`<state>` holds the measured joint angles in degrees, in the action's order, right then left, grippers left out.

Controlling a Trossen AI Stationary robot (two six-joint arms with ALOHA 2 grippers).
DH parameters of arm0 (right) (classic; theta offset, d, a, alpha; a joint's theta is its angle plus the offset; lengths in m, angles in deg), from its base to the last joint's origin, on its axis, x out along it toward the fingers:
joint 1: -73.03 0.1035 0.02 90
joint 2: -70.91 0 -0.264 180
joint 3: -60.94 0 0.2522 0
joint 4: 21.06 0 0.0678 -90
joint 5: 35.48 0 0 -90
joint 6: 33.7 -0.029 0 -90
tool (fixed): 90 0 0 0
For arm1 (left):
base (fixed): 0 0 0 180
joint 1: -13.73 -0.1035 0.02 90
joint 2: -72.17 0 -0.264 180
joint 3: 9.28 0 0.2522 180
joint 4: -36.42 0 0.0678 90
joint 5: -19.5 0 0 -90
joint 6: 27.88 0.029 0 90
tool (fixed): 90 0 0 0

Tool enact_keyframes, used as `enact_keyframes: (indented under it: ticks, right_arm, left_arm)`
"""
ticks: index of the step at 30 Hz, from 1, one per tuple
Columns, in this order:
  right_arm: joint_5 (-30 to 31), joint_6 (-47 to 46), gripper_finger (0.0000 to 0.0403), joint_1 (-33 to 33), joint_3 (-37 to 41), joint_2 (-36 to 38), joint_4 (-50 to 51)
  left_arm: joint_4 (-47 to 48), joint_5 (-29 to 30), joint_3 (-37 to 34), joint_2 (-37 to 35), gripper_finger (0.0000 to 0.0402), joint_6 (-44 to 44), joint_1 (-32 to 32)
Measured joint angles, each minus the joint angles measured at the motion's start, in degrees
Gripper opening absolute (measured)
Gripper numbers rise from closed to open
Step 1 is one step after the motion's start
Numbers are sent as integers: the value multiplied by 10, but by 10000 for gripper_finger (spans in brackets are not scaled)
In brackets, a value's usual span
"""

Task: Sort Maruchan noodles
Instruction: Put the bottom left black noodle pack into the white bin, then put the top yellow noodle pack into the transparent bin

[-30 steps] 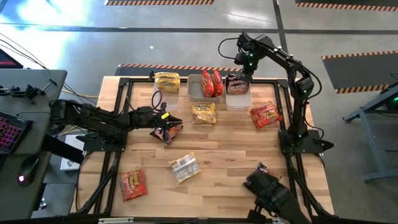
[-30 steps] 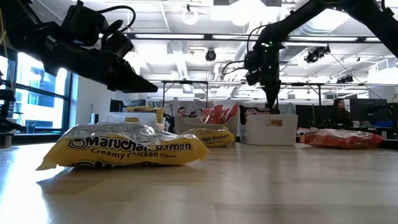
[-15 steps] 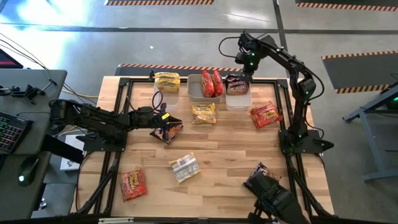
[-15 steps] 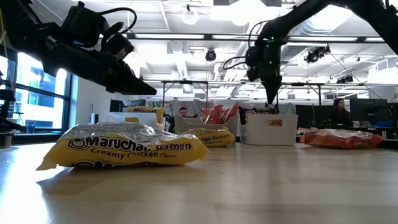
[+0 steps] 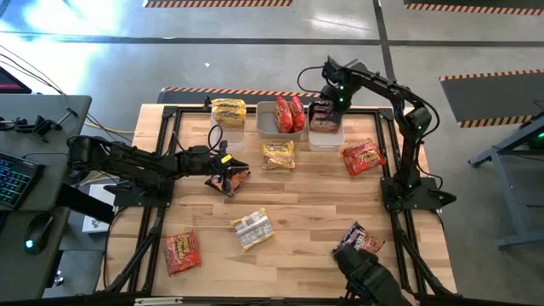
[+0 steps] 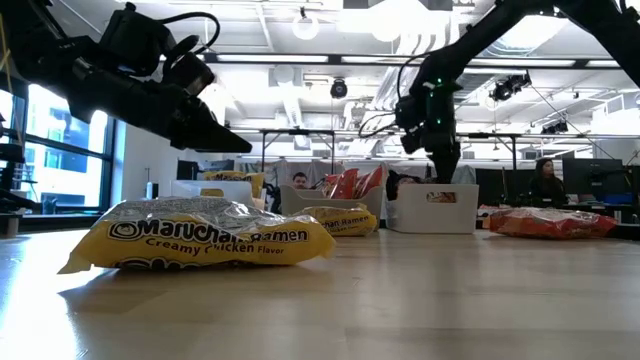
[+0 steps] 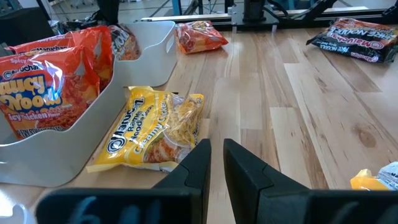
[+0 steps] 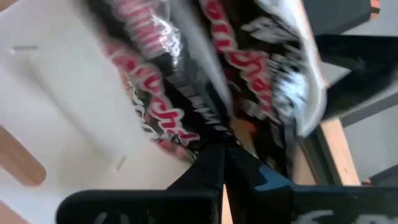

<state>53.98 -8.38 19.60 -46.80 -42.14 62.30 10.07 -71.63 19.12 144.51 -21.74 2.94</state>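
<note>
Since a second ago our right tool (image 5: 327, 104) has dropped lower over the rightmost tub (image 5: 325, 136), fingers shut beside the dark Maruchan packets (image 8: 205, 81) inside. Our left tool (image 5: 223, 174) hovers nearly closed and empty over a dark packet (image 5: 229, 179) mid-tabletop (image 5: 297, 212).

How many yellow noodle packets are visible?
4: two in the left tub, one on the table before the middle tub, one nearer the front, mostly pale with a yellow edge. Others may be hidden underneath.
</note>
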Motion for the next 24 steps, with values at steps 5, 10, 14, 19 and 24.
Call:
enact_keyframes:
  ticks: [5,10,14,19,24]
  right_arm:
    - [10,-2,0,10,9,1,-12]
    - [35,-4,0,11,-15,19,-16]
    - [1,2,0,13,-23,62,-22]
    - [-60,-3,3,28,-23,82,-8]
    - [-29,0,56,59,-23,71,-18]
  left_arm:
    - [0,0,0,0,35,1,0]
    - [0,0,0,0,35,1,0]
    - [0,0,0,0,35,1,0]
    - [0,0,0,0,35,1,0]
    - [-1,0,0,0,35,-1,0]
